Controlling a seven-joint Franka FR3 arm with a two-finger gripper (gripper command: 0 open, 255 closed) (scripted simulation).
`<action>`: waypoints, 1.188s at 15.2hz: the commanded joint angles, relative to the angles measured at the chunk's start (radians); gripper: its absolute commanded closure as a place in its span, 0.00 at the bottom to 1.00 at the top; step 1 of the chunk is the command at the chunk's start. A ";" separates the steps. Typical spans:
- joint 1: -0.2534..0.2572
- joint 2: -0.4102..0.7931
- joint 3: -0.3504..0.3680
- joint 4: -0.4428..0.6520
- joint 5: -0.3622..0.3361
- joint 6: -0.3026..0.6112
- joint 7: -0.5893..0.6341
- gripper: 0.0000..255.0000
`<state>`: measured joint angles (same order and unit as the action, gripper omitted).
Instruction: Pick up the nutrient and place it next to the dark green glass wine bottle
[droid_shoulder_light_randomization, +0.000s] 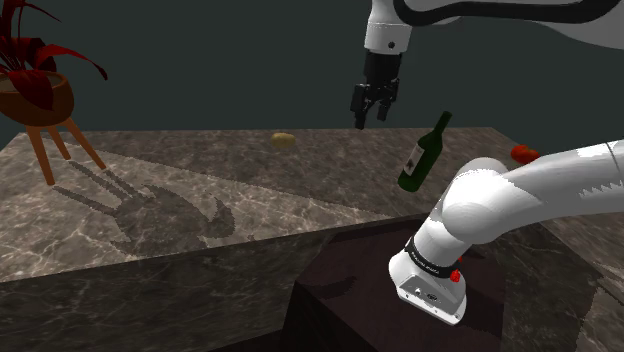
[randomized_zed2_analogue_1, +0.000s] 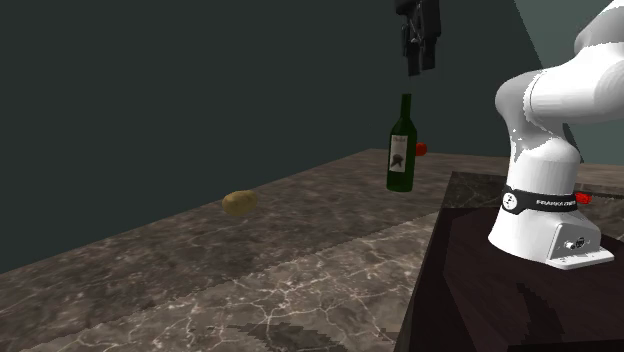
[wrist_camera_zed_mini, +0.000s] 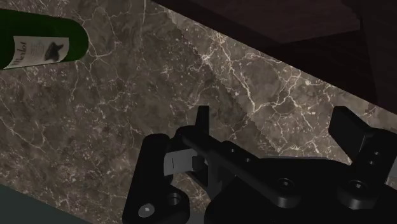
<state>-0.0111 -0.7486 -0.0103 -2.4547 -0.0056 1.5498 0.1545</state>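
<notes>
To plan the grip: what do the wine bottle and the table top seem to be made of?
The wine bottle looks like dark green glass, smooth and slightly shiny, with a pale printed label. The table top looks like polished brown marble, by its pale branching veins; it may be an imitation.

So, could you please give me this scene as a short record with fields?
arm: gripper open, empty, raised above the counter
target: tan lump lying on the counter, apart from the bottle
landmark: dark green wine bottle, upright
others: red object beyond the bottle; potted plant
progress: lump not yet picked up
</notes>
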 joint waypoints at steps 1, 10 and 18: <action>0.000 0.000 0.000 0.000 0.000 0.000 0.000 0.00; 0.004 0.202 -0.158 -0.041 -0.107 0.304 -0.305 0.00; 0.031 0.480 -0.277 0.040 -0.102 0.556 -0.582 0.00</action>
<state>0.0167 -0.3081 -0.2711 -2.4317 -0.1129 2.0736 -0.3833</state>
